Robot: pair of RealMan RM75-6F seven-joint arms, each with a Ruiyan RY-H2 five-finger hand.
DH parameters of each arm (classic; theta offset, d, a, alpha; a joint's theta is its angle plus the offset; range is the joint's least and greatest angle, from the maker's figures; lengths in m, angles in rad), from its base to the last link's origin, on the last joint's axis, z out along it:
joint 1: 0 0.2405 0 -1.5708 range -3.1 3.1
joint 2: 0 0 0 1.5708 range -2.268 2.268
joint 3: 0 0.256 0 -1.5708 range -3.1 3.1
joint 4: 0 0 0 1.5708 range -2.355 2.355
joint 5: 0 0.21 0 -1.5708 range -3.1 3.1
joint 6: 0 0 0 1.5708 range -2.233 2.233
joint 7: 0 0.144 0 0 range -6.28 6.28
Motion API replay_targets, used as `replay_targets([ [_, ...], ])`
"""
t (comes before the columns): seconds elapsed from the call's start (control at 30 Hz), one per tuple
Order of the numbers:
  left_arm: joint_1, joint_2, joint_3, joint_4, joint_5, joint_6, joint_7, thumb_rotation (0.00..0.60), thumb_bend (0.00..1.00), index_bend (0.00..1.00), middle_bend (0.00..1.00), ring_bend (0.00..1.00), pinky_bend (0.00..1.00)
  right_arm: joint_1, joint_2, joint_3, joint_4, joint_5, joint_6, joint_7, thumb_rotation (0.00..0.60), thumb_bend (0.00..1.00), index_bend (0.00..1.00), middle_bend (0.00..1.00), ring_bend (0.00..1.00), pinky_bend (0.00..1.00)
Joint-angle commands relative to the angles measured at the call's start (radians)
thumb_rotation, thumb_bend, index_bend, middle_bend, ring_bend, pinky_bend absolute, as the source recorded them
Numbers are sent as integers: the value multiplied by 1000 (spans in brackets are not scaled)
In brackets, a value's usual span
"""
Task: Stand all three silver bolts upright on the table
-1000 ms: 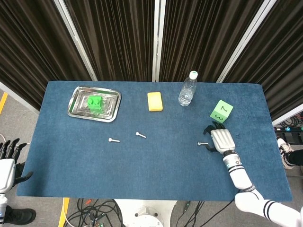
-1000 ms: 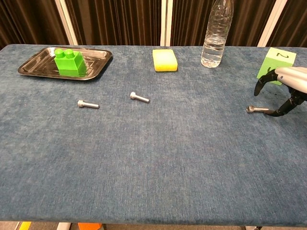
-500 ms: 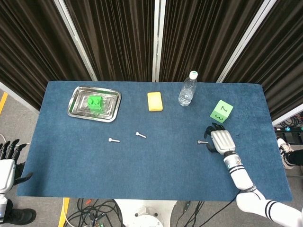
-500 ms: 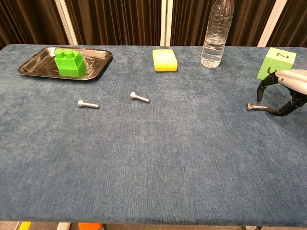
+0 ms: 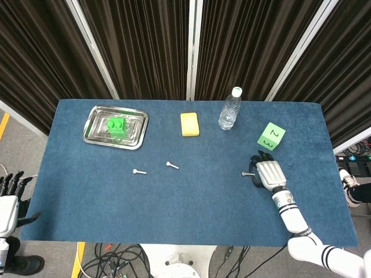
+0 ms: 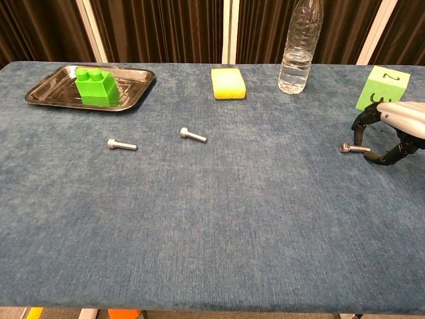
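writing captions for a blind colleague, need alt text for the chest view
The robot's right hand curls its dark fingers around the shank end of a silver bolt lying on the blue cloth table. Two more silver bolts lie flat at left, before a steel tray holding a green brick.

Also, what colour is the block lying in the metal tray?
Bright green. The block in the tray shows best in the chest view.

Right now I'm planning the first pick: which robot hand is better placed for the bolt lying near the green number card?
The right robot hand: its fingers already curl around that bolt. The left robot hand sits off the table's near left corner.
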Motion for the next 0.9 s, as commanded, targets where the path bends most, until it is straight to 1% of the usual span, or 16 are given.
replay_targets([
  [0.03,0,0,0,1,0,-1,-2,600,0,180,73,0,0,-1,-4,-1,5,2,0,-1,600,317,480,216,31,101],
  [0.13,0,0,0,3,1,-2,-6,600,0,180,73,0,0,-1,-7,-1,8,4,5,-7,600,320,496,216,31,101],
  [0.3,-1,-2,0,7,1,-4,-11,600,0,180,73,0,0,0,-1,-2,0,-1,13,-22,600,358,531,227,31,101],
  [0.5,1,-3,1,11,1,-3,-15,600,0,180,73,0,0,11,38,-8,-44,-18,30,-103,600,378,550,238,31,101],
  [0.63,1,-3,1,12,2,-3,-17,600,0,180,73,0,0,30,78,-20,-87,-43,42,-214,600,378,552,243,32,85],
  [0.77,2,-4,2,15,2,-3,-21,600,0,180,73,0,0,58,114,-36,-121,-63,46,-368,600,379,552,243,31,65],
  [0.9,3,-6,3,17,3,-4,-24,600,0,180,73,0,0,79,121,-46,-122,-79,62,-505,600,380,553,244,31,49],
])
